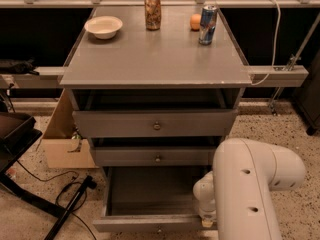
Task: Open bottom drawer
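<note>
The grey cabinet has three drawers. The bottom drawer is pulled well out, its empty grey inside showing, and its small round knob sits at the lower frame edge. The top drawer front and the middle drawer front stand slightly out. My white arm fills the lower right. My gripper hangs at the drawer's front right corner, its fingertips at the front edge.
On the cabinet top stand a white bowl, a brown can, a blue can and an orange. A cardboard box sits left of the cabinet. Black cables and a stand lie on the floor at left.
</note>
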`<state>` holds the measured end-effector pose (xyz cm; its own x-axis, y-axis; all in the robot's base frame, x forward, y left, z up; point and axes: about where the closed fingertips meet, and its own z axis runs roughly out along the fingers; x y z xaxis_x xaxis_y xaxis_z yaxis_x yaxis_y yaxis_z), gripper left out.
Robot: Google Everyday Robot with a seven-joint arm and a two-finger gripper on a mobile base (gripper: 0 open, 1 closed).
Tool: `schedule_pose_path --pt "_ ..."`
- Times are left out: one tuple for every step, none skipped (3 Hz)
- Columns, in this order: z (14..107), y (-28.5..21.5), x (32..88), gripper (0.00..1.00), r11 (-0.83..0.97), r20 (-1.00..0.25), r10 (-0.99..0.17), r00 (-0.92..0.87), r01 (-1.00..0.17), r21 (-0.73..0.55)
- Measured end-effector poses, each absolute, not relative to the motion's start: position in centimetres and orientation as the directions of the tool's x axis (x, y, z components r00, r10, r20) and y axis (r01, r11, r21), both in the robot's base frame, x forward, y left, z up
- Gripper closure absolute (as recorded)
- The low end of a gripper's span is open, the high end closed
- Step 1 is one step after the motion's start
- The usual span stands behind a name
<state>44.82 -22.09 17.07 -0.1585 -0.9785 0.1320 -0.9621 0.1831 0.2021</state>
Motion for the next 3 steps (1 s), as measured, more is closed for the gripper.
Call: schedule_pose_path --pt "17.1 -22.2 44.0 1.00 0.187 0.135 -0.978 -0.160 -0.958 0.216" --pt "17.1 -22.7 42.1 1.00 0.193 0.139 -0.977 -0.163 -0.950 0.245" --pt "17.1 -22.7 42.1 0.76 0.194 0.139 -0.977 -0.163 -0.950 0.245"
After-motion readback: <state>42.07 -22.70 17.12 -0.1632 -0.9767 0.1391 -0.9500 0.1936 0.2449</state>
